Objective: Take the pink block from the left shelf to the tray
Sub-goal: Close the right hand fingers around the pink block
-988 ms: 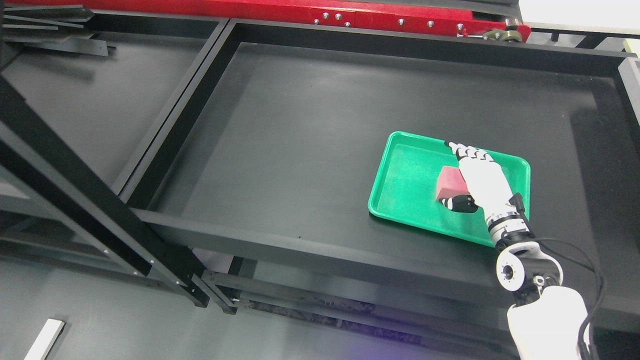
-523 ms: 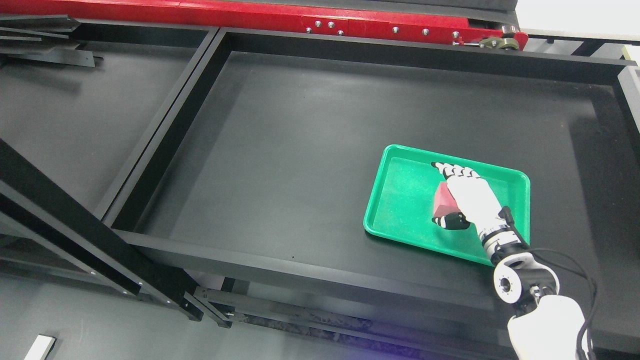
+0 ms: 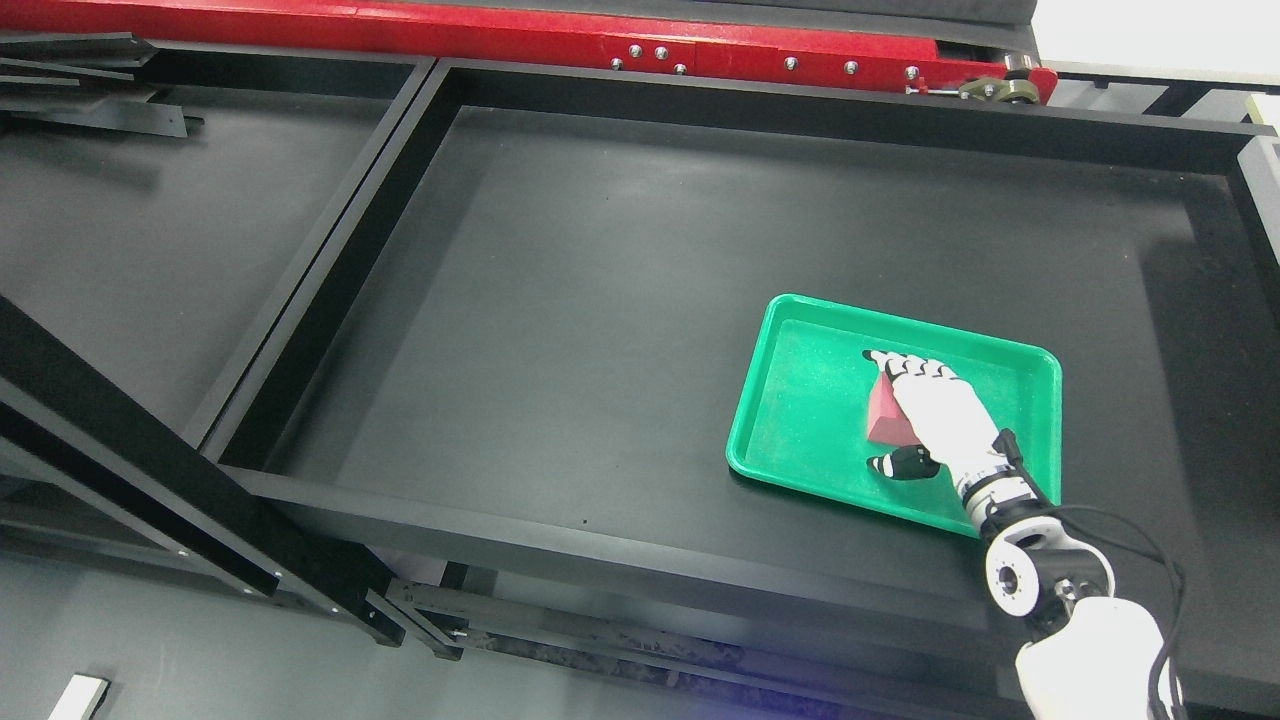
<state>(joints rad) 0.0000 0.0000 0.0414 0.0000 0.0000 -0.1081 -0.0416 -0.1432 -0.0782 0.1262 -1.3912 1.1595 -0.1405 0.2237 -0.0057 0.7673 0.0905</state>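
Note:
The pink block [image 3: 881, 417] lies inside the green tray [image 3: 800, 400], which sits on the black shelf floor at the right. My right hand [image 3: 872, 410] comes in from the lower right and lies over the block's right side. Its fingers [image 3: 905, 366] stretch out past the block's far end. The black thumb [image 3: 897, 466] stands a little off the block's near edge, with green tray showing between them. Much of the block is hidden under the hand. The left arm does not show.
The tray rests in a large black shelf bay [image 3: 620, 260] with raised rims. A second bay [image 3: 150, 220] lies to the left. A red beam [image 3: 560, 35] runs along the back, and black frame bars [image 3: 140, 470] cross the lower left.
The camera shifted, moving the whole picture down. Within the tray, my right hand drew back toward the near side and its thumb came off the block, which stays in the tray.

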